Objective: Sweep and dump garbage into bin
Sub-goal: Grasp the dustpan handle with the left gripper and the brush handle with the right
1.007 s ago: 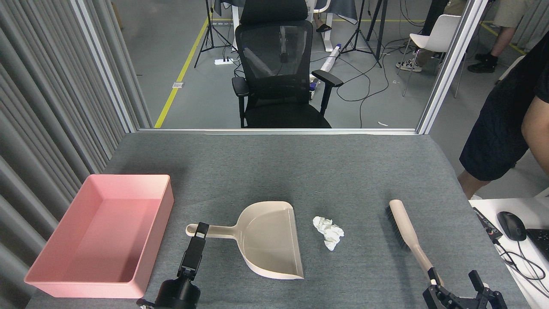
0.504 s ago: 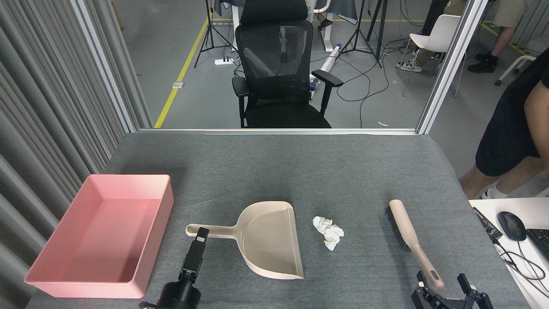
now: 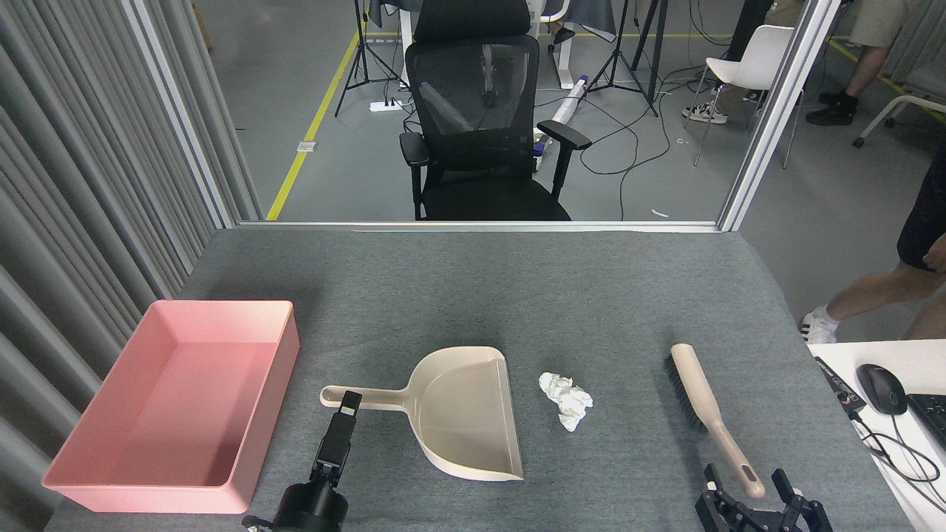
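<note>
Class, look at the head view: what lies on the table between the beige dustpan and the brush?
Only the garbage, a crumpled white tissue wad, lies between the dustpan and the brush. It sits nearer the dustpan's open edge; the rest is bare grey table.

A grey felt-covered table (image 3: 473, 295) carries four things. A pink bin (image 3: 177, 403) sits at the near left. Right of it lies a beige dustpan (image 3: 458, 414), handle pointing left. Just right of its open mouth lies a white tissue wad (image 3: 565, 399). A brush (image 3: 706, 414) lies at the near right, well apart.
</note>
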### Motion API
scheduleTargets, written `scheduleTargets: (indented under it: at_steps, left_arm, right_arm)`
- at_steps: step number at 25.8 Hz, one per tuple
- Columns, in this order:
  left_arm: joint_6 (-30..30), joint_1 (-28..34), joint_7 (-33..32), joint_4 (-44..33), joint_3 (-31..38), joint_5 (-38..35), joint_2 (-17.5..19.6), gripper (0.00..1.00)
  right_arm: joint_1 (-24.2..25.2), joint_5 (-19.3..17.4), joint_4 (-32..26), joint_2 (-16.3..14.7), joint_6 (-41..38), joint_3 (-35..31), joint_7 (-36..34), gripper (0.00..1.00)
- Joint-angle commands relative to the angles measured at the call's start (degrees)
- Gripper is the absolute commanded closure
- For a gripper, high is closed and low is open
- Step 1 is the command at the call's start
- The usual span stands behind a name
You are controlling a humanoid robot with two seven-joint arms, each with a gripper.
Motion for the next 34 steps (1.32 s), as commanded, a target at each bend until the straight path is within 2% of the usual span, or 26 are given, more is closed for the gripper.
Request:
scheduleTargets:
  at_steps: [1,12,17,29,34]
  left_arm:
    - [0.0,-0.3,0.0,0.4,0.0,0.0,0.0,0.01]
    - [0.0,-0.3,0.0,0.4,0.1,0.0,0.0,0.01]
    - [0.0,-0.3,0.0,0.7,0.2,0.0,0.0,0.01]
    - [0.0,-0.4,0.0,0.6,0.5,0.0,0.0,0.01]
    - [0.0,-0.4,0.0,0.7,0.6,0.0,0.0,0.01]
  right_arm:
    - [-0.9,0.4,0.9,-0.5,1.8,1.7,0.1,0.01]
    - [-1.7,1.1,2.2,-0.5,2.4,1.9,0.0,0.01]
    - [-2.4,3.9,2.5,-0.5,2.5,1.9,0.0,0.01]
    - [-3.3,4.0,3.2,-0.6,2.5,1.9,0.0,0.01]
    - [-3.3,3.9,3.2,-0.6,2.5,1.9,0.0,0.06]
